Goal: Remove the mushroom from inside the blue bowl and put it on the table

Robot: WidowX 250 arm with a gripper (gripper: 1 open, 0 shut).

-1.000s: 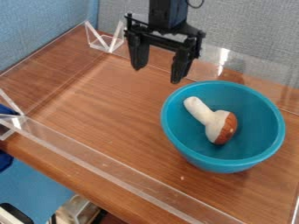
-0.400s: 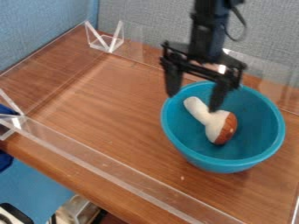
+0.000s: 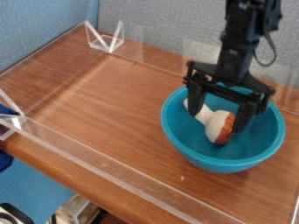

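The blue bowl (image 3: 198, 144) sits on the table (image 3: 105, 105) at the right. Inside it lies the mushroom (image 3: 219, 129), cream stem toward the left and reddish-brown cap toward the right, partly hidden behind the fingers. My gripper (image 3: 225, 112) hangs straight down into the bowl, open, with one black finger on each side of the mushroom. I cannot tell whether the fingers touch it.
Clear acrylic walls (image 3: 105, 171) edge the tabletop at the front and back. A clear triangular bracket (image 3: 108, 38) stands at the far left corner. A blue object (image 3: 7, 112) shows at the left edge.
My gripper has moved right and down, from above the bare table behind the bowl to inside the bowl around the mushroom. It stayed open. Bowl and mushroom have not moved.
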